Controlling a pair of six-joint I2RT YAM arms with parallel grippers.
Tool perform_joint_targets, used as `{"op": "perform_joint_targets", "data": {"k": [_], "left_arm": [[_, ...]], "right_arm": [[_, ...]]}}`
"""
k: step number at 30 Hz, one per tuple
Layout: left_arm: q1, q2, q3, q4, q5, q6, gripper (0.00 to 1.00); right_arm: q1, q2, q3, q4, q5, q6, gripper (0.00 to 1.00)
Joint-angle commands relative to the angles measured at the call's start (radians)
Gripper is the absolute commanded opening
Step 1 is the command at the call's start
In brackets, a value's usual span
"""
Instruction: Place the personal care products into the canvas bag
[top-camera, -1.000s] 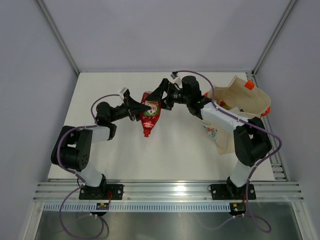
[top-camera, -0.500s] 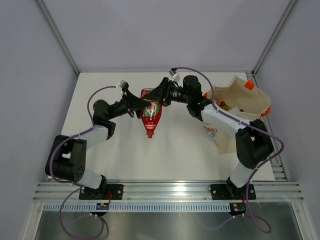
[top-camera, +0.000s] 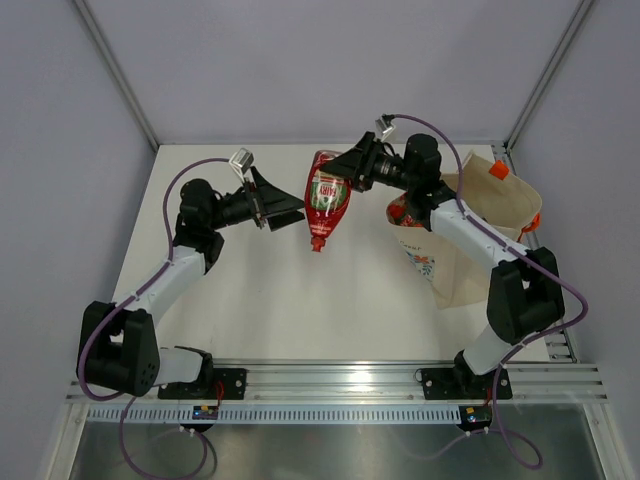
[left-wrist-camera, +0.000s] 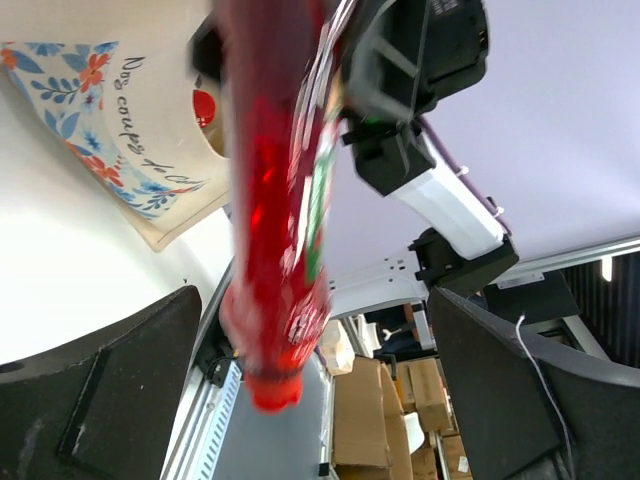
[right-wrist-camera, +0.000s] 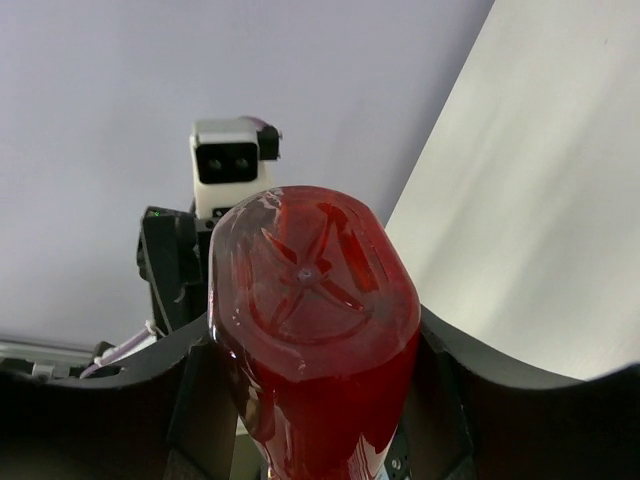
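Where overhead shows red bottle (top-camera: 326, 195) label — right wrist, base.

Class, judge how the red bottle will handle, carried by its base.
Probably stiff: the red bottle shows no dent between the right fingers. It may swing or slip, being glossy and gripped only at its base. Laid down, its rounded body could roll.

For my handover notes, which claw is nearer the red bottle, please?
Right. The right claw grips the red bottle near its base; the left claw stands open beside it, not touching.
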Motion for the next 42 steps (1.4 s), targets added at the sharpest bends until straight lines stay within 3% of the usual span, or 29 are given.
{"op": "perform_joint_targets", "data": {"k": [1, 6, 14, 18, 20, 21, 22, 23, 26, 34, 38, 40, 42], "left_arm": [[-0.013, -0.012, 0.048, -0.102, -0.008, 0.079, 0.99], [-0.025, -0.003, 0.08, -0.165, -0.016, 0.112, 0.99], [-0.021, -0.006, 0.175, -0.398, -0.016, 0.283, 0.99], [0.002, -0.04, 0.19, -0.558, -0.039, 0.406, 0.99], [0.015, -0.063, 0.189, -0.663, -0.05, 0.499, 0.99], [0.027, -0.09, 0.189, -0.706, -0.074, 0.576, 0.99], [0.033, -0.105, 0.189, -0.793, -0.091, 0.611, 0.99], [0.039, -0.119, 0.189, -0.832, -0.118, 0.648, 0.99], [0.058, -0.185, 0.174, -0.944, -0.155, 0.75, 0.99], [0.079, -0.386, 0.074, -1.067, -0.24, 0.874, 0.99], [0.079, -0.454, 0.071, -1.154, -0.394, 0.951, 0.99], [0.079, -0.478, 0.074, -1.205, -0.482, 0.998, 0.99], [0.079, -0.517, 0.075, -1.236, -0.584, 1.032, 0.99]], "right_arm": [[-0.026, -0.109, 0.031, 0.154, -0.018, 0.092, 0.0], [-0.097, -0.141, 0.023, 0.209, -0.026, 0.147, 0.0], [-0.4, -0.253, -0.033, 0.245, -0.089, 0.209, 0.0], [-0.571, -0.305, -0.052, 0.188, -0.136, 0.134, 0.0], [-0.624, -0.336, -0.011, 0.02, -0.146, 0.024, 0.0], [-0.658, -0.345, 0.009, -0.042, -0.143, -0.141, 0.0], [-0.667, -0.368, 0.034, -0.206, -0.099, -0.252, 0.0], [-0.669, -0.378, 0.08, -0.287, -0.057, -0.466, 0.0], [-0.671, -0.407, 0.105, -0.422, 0.047, -0.677, 0.0], [-0.675, -0.503, 0.059, -0.518, 0.211, -0.952, 0.0], [-0.675, -0.526, 0.02, -0.556, 0.256, -1.215, 0.0], [-0.674, -0.525, 0.019, -0.619, 0.211, -1.331, 0.05], [-0.649, -0.52, 0.011, -0.676, 0.207, -1.532, 0.18]]}}
